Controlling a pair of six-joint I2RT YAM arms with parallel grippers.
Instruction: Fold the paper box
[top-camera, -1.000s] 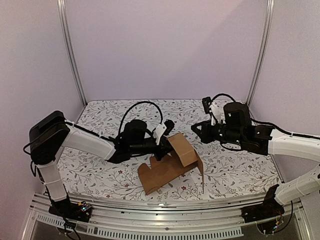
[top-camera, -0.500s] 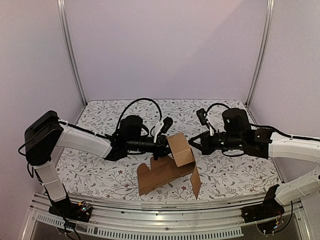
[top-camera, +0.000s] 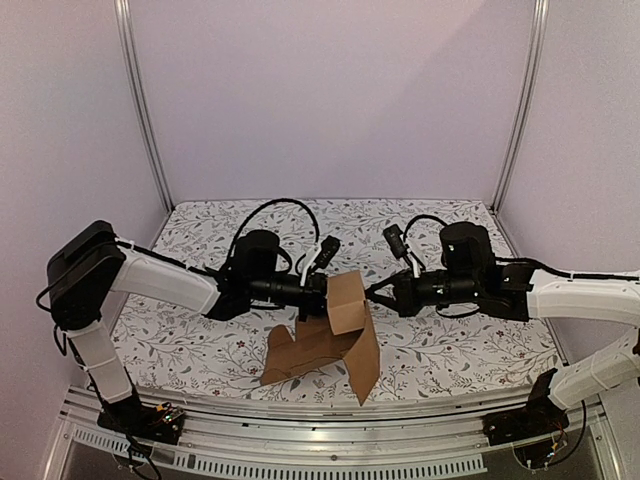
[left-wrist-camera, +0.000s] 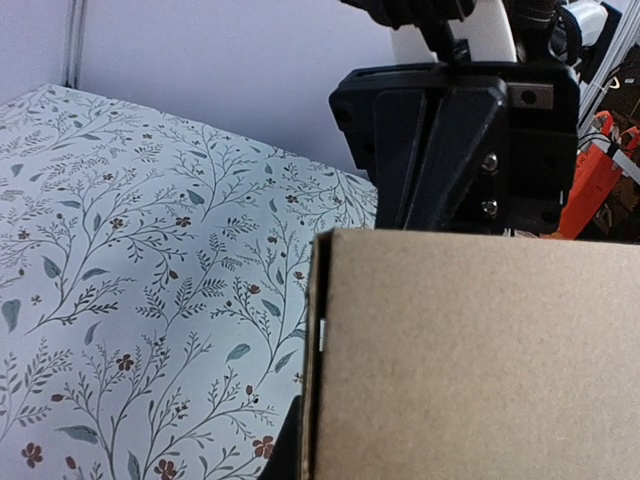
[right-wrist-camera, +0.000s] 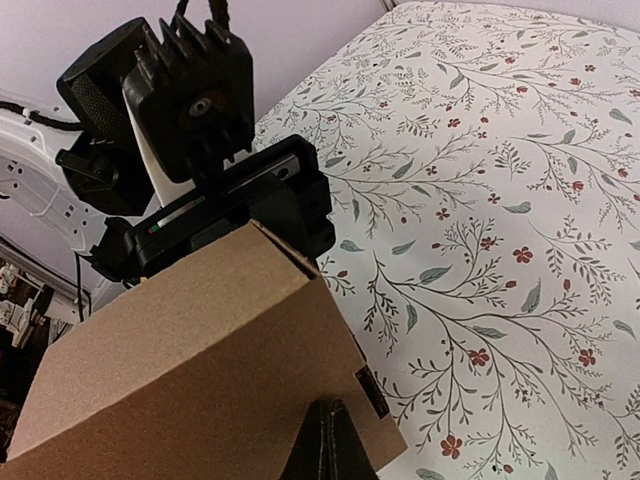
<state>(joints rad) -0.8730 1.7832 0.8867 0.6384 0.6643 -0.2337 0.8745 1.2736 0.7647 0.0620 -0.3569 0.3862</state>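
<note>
Cardboard had swung steeper: the paper box (top-camera: 345, 305), half-raised over the table (top-camera: 200, 232), stayed pinched by the left gripper (top-camera: 320, 291) while the right gripper (top-camera: 372, 292), fingers now pressed together, had come up against its side panel, ready to fold it.

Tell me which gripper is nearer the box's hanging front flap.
Right. The right gripper touches the box just above that flap; the left gripper holds the box's opposite, left side.

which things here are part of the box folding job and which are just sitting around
Part of the job:
- paper box, partly folded
- left tool, gripping its raised panel
- right tool, shut, tip at the box

Just there:
- floral table cover
- metal frame posts
</note>
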